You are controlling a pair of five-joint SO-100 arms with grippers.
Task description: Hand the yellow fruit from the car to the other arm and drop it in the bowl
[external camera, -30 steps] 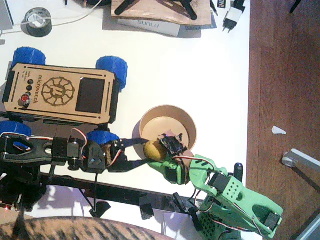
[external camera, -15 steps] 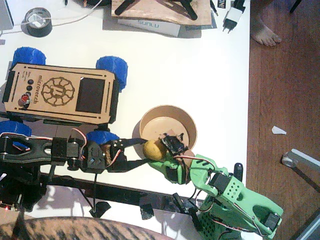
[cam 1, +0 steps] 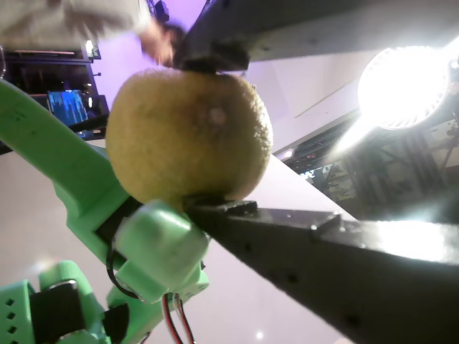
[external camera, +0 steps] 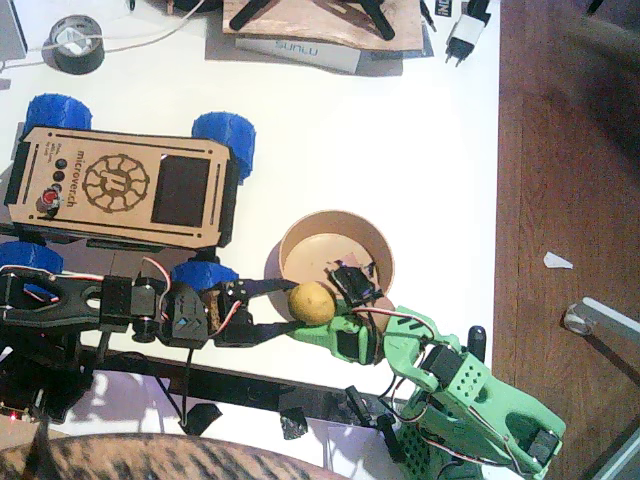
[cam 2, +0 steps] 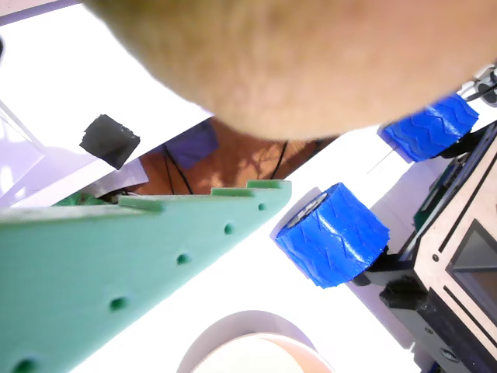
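Observation:
The yellow fruit [external camera: 311,302] hangs just off the near rim of the tan bowl [external camera: 335,217]. My left gripper [external camera: 298,304], the black one, is shut on it from the left. A wrist view shows black jaws pressing the top and underside of the fruit [cam 1: 186,136]. My right gripper [external camera: 330,305], on the green arm, stands open around the fruit from the right, its green finger [cam 1: 154,247] at the fruit's lower side. In another wrist view a gap shows between the fruit [cam 2: 295,62] and the green finger [cam 2: 116,256]. The car [external camera: 110,185] stands at the left.
A grey tape roll [external camera: 77,45], a flat box [external camera: 300,50] and a plug [external camera: 462,38] lie along the far edge. The table ends at the right over wooden floor. Striped fabric [external camera: 130,455] shows at the bottom. A blue wheel [cam 2: 330,233] is near the green jaw.
The green gripper's dark upper jaw has swung a little to the right, uncovering more of the fruit. The fruit and the black gripper have hardly moved. A foot at the top right is gone.

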